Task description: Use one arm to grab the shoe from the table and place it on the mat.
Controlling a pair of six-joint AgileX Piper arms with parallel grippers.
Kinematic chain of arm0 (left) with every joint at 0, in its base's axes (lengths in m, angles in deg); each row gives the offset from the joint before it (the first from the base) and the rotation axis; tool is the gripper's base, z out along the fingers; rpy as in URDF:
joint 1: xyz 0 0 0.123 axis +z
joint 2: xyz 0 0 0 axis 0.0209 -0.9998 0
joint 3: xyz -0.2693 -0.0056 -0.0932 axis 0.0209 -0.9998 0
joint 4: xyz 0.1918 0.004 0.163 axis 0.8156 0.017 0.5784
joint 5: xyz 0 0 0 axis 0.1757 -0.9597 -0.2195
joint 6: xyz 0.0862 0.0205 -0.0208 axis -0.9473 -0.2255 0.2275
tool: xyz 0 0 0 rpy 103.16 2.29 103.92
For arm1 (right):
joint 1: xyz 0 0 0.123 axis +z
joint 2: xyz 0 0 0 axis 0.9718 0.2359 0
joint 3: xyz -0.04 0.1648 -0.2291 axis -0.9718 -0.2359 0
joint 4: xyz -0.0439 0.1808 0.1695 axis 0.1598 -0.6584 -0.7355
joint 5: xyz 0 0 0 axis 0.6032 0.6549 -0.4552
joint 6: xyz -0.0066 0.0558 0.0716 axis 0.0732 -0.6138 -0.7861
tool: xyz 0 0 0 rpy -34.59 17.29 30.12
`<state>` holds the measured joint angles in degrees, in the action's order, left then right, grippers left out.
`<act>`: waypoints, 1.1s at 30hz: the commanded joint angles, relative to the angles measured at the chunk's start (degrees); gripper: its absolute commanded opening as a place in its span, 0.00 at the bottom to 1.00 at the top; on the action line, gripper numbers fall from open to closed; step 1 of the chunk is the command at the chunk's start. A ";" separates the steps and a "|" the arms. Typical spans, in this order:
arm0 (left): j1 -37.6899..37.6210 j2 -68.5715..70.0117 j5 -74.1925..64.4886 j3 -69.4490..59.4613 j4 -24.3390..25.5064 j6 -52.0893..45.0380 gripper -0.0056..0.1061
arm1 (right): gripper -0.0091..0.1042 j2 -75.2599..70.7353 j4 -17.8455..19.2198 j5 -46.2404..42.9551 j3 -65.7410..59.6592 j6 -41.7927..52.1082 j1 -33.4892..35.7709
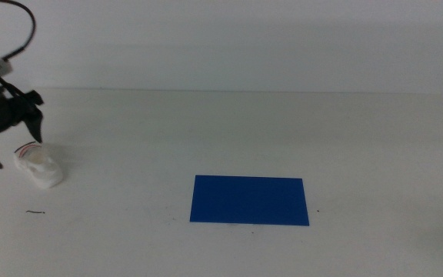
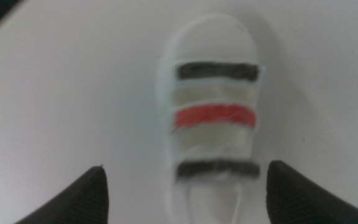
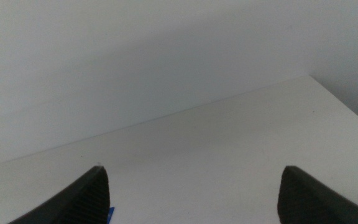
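The left gripper [image 1: 10, 131] hovers just above the shoe [image 1: 40, 166], which lies near the left edge of the table [image 1: 244, 123]. Its fingers [image 2: 73, 199] are spread wide to either side of the strapped upper (a stance that looks set for a straddling grasp) and hold nothing. The mat [image 1: 250, 200] lies well apart, toward the middle of the front edge. The right gripper [image 3: 191, 196] waits off to the right, released.

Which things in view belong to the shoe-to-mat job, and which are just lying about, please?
Job: left gripper, open above the shoe; blue mat; table.
Lying about: small dark speck near the shoe; right gripper, waiting, open.
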<state>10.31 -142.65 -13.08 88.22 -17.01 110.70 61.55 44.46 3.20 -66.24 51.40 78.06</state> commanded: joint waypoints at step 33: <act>-39.76 -1.05 -7.04 11.86 6.80 29.41 0.03 | 0.78 -0.27 0.55 -0.47 -0.14 0.18 0.10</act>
<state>-25.90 -143.80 -19.14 99.53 -11.31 134.21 61.55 44.46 3.20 -66.24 51.40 78.06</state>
